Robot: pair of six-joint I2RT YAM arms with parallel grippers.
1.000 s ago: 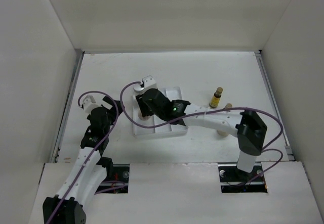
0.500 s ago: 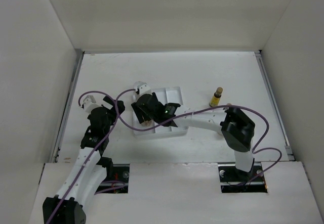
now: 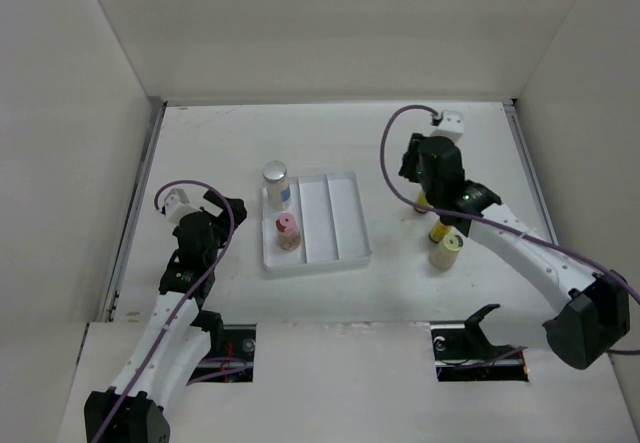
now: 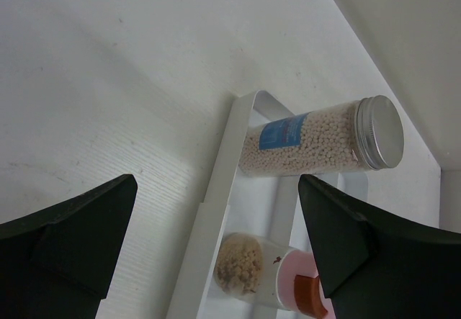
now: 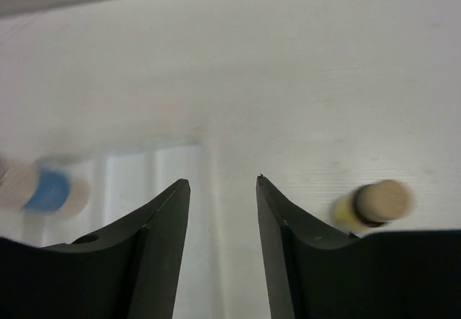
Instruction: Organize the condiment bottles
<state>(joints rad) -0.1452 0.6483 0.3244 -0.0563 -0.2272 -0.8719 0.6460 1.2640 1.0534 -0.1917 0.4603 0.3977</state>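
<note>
The clear bottle with silver cap and blue label (image 3: pixel 275 182) (image 4: pixel 317 140) stands at the far end of the white tray's left compartment. The pink-capped bottle (image 3: pixel 287 231) (image 4: pixel 270 283) stands in the same compartment, nearer. A dark brown yellow-labelled bottle (image 3: pixel 438 231) and the squat cream bottle (image 3: pixel 447 252) stand right of the tray, partly under my right arm. A tan-capped, yellow-labelled bottle (image 5: pixel 374 202) shows in the right wrist view. The second dark bottle is mostly hidden by the arm. My right gripper (image 3: pixel 413 166) (image 5: pixel 222 182) is open and empty above the table. My left gripper (image 3: pixel 226 209) (image 4: pixel 216 182) is open and empty left of the tray.
The white three-compartment tray (image 3: pixel 340 255) (image 4: pixel 216 211) (image 5: pixel 173 162) lies mid-table; its middle and right compartments hold nothing. White walls enclose the table on the left, back and right. A metal rail (image 3: pixel 132 213) runs along the left edge.
My right arm has swung from the tray's left compartment to the right, toward the dark bottles. The pink-capped bottle now stands uncovered in the tray. The left arm has not moved.
</note>
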